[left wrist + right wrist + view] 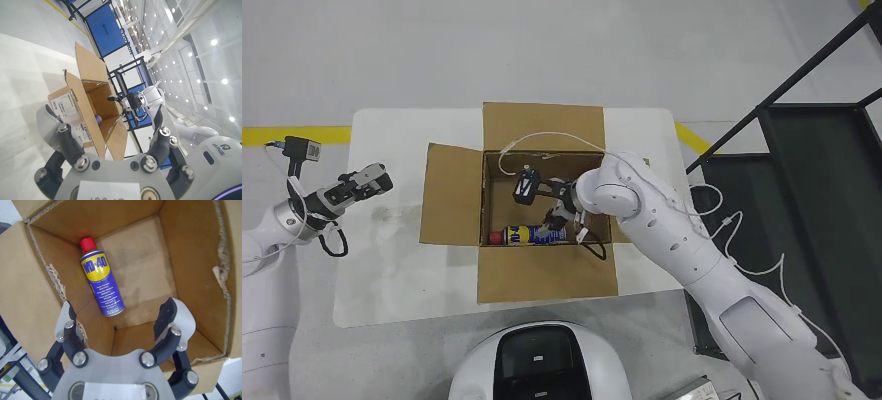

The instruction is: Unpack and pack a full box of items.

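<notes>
Your right gripper, jaws spread and empty, hangs above the open brown cardboard box, where a blue-and-yellow spray can with a red cap lies against one wall. Straddle its mid-body squarely; wall clearance looks tight. Your left gripper, likewise spread, sits well apart.

Print noted, not transcribed. You have a blue-and-yellow metal spray can with red cap: large letters on its yellow panel, white lines below. White barcode labels sit on the brown cardboard box, outer wall. Lettering also marks the blue wall panels.
</notes>
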You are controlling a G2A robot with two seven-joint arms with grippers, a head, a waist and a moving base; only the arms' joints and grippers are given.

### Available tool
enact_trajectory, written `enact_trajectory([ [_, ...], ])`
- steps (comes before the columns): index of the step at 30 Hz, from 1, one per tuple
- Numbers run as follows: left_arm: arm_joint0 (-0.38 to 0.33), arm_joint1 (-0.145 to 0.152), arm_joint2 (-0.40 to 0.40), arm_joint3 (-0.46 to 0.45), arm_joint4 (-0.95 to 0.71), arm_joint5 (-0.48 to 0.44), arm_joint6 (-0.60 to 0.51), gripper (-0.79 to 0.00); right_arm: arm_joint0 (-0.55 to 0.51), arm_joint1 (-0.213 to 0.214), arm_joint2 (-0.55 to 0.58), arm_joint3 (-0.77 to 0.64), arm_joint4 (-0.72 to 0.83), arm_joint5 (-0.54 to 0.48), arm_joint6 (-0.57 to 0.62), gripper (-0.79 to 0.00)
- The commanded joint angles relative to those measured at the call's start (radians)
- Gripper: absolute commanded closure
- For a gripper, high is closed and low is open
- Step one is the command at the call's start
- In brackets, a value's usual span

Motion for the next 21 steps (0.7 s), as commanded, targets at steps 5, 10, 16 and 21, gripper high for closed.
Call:
enact_trajectory([
  [5,0.0,0.0,0.0,0.0,0.0,0.0,0.0,-0.785,0.088,-0.042,-0.114,0.148,0.03,-0.006,-0.024,-0.785],
  [10,0.0,0.0,0.0,0.0,0.0,0.0,0.0,-0.785,0.142,-0.071,-0.166,0.23,0.036,-0.001,-0.064,-0.785],
  [16,0.0,0.0,0.0,0.0,0.0,0.0,0.0,-0.785,0.188,-0.101,-0.226,0.319,0.051,-0.015,-0.047,-0.785],
  [21,0.0,0.0,0.0,0.0,0.0,0.0,0.0,-0.785,0.221,-0.135,-0.284,0.412,0.061,-0.029,-0.046,-0.785],
])
